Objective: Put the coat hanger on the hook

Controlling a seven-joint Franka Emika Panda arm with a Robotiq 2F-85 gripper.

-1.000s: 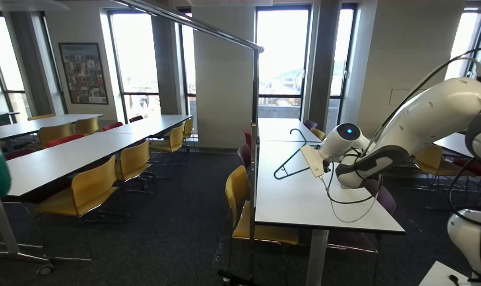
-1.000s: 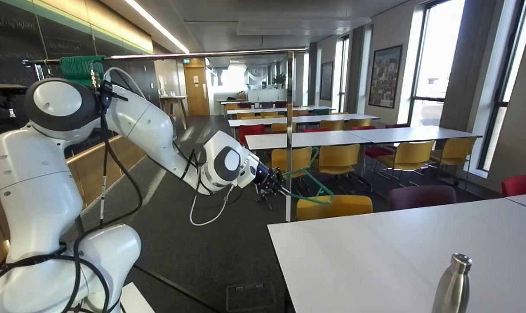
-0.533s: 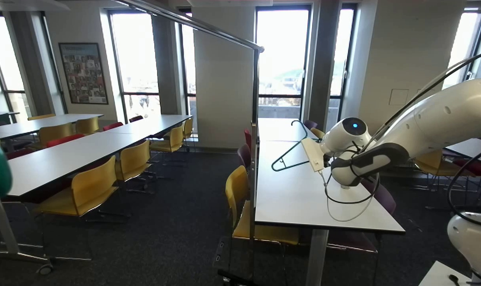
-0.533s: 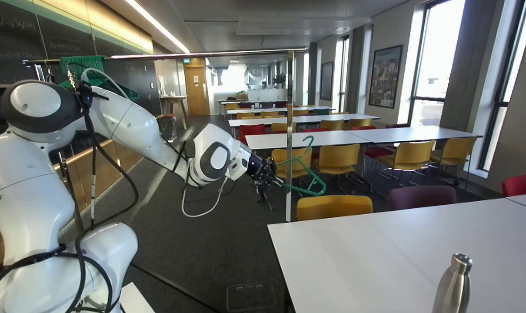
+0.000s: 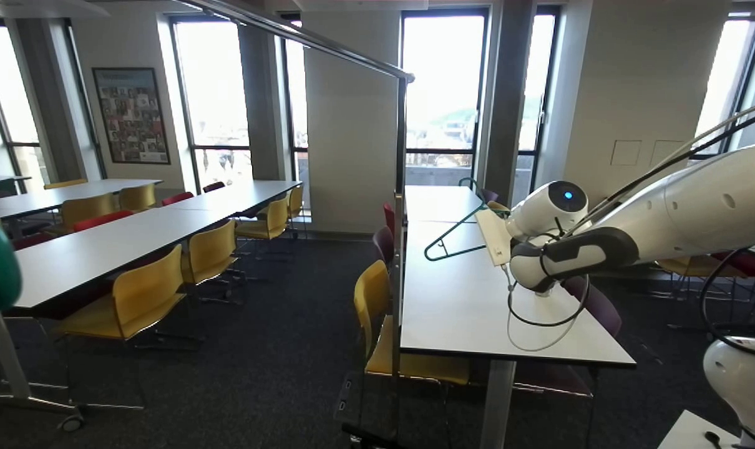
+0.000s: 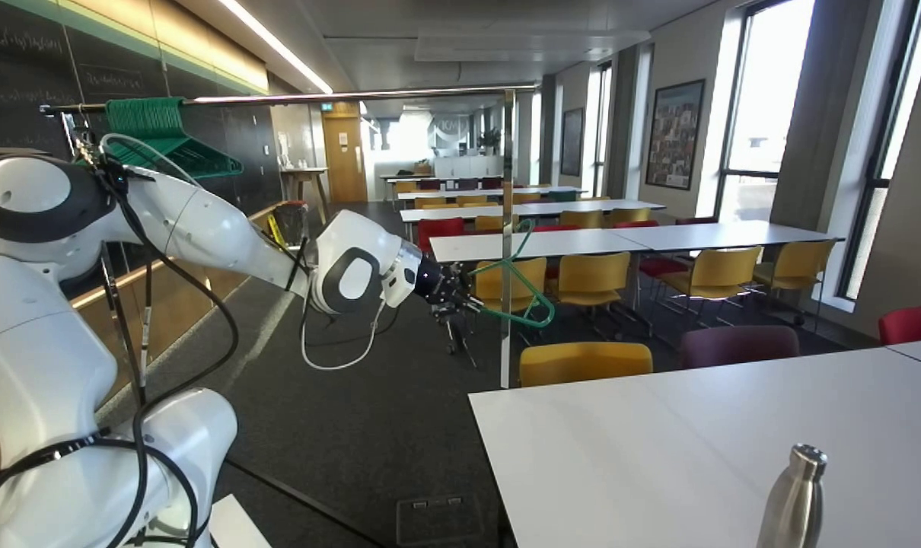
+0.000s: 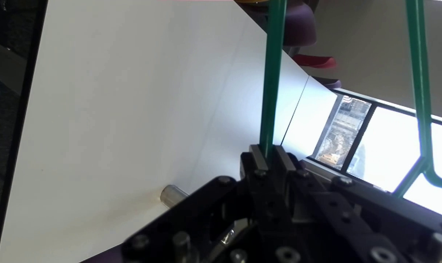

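The coat hanger (image 5: 458, 253) is green and triangular, with its curved top pointing up. It also shows in an exterior view (image 6: 533, 321) and fills the upper part of the wrist view (image 7: 273, 80). My gripper (image 7: 267, 153) is shut on one bar of it and holds it in the air above table height. The gripper also shows in an exterior view (image 6: 472, 303). A cream plate on the wrist hides the fingers in the opposite view. The grey metal rod (image 5: 315, 42) slants high above the hanger, well apart from it. I cannot make out a separate bent hook tip.
An upright post (image 5: 400, 249) carries the rod; the hanger overlaps this post (image 6: 506, 213) in an exterior view. Several green hangers (image 6: 160, 137) hang at the rod's far left. A white table (image 6: 658, 441) bears a steel bottle (image 6: 791, 502). A yellow chair (image 6: 582, 361) stands beside it.
My gripper has moved up and back toward the robot's base, carrying the hanger. The hanger has risen and turned a little, its curved top now more upright. The upper arm has swung back.
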